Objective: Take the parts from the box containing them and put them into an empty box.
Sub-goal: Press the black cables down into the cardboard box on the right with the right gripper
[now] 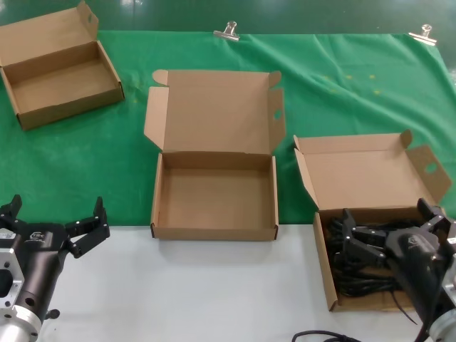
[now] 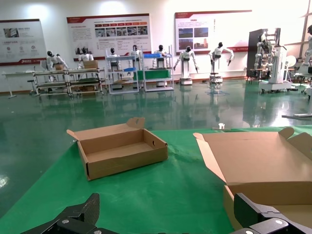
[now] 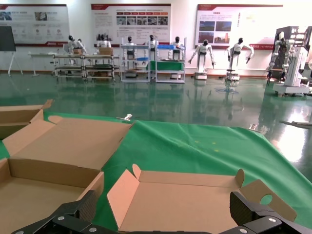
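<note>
Up front in the head view, the right tool [image 1: 388, 231] hangs spread wide over the parts [image 1: 356, 267] piled in the box containing them [image 1: 322, 249]; the empty box [image 1: 214, 231] sits mid-bench, and the left tool [image 1: 55, 221] waits spread too. Left wrist view catches a smaller box [image 2: 122, 151] on the green cloth [image 2: 161, 195]. Right wrist view shows open fingers [image 3: 258, 214], probably gripping nothing.

no legible text; wall posters [image 2: 108, 30] unreadable.

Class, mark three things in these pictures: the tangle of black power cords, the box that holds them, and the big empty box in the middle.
power cords [image 1: 360, 274], head view, on the tangled leads.
box holding them [image 1: 370, 174], head view, on its open lid.
big empty box [image 1: 214, 196], head view, on its bare floor.
</note>
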Available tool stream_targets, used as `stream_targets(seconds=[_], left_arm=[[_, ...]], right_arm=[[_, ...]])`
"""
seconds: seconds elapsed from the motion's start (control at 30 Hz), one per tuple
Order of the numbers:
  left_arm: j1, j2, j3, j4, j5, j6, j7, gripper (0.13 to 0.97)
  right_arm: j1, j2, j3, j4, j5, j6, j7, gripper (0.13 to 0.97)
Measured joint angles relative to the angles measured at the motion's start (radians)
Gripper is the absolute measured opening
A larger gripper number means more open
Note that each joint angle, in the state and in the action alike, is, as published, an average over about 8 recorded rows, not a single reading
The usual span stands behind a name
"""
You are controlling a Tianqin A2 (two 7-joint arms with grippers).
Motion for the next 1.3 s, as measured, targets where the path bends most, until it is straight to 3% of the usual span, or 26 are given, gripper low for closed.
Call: stream_targets(seconds=[0.8, 1.07, 1.3], left_arm=[[0.000, 0.000, 0.000, 0.000, 0.000, 0.000, 0.000, 0.966], [0.000, 0.000, 0.000, 0.000, 0.000, 0.000, 0.000, 0.966], [0.000, 0.000, 0.000, 0.000, 0.000, 0.000, 0.000, 0.966]], right_arm=[[-0.008, 0.036, -0.030, 0.007, 0.017, 0.022, -0.001, 0.966], [-0.018, 0.237, -0.198, 0.059, 0.182, 0.151, -0.070, 0.966], [0.055, 0.482, -0.430, 0.127, 0.421, 0.305, -0.268, 0.966]])
